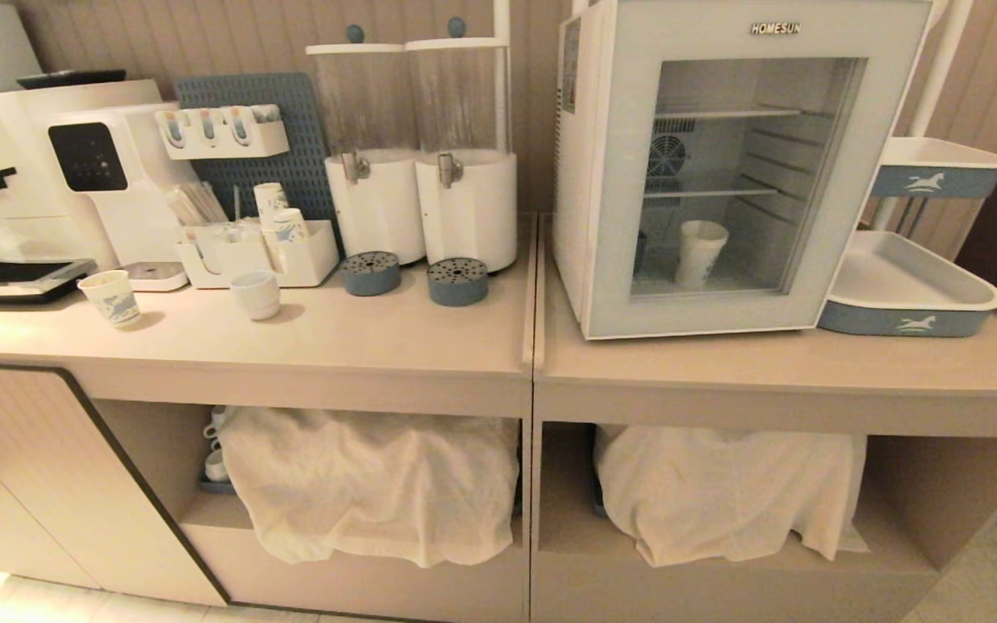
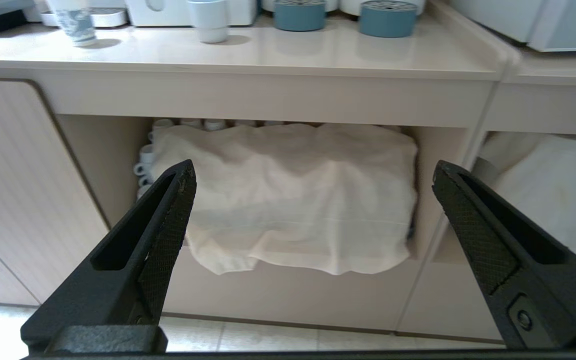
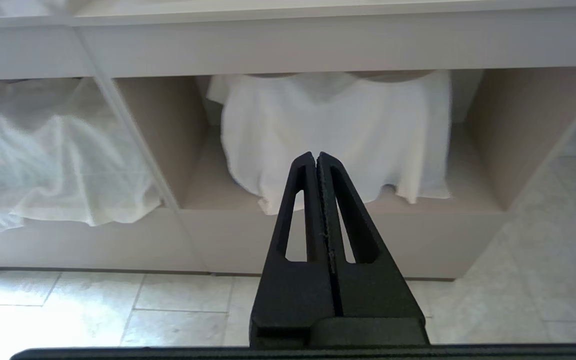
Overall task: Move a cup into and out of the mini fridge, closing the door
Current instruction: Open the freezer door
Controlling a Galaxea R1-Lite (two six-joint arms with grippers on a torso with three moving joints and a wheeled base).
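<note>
Cup (image 1: 700, 252) sits inside the fridge (image 1: 602, 173), door (image 1: 754, 164) closed; taking it out remains. Left gripper (image 2: 313, 175) spread wide, right gripper (image 3: 316, 157) clenched empty.

"HOMESUN" stands in small silver capitals on the top of the door (image 1: 728, 186) frame of the mini fridge (image 1: 581, 164). The sticker on the fridge's side wall is too small to read.

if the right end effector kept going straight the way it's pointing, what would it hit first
Probably the white cloth draped in the open shelf under the counter; the shut right end effector points at its lower part, though depth is hard to judge.
</note>
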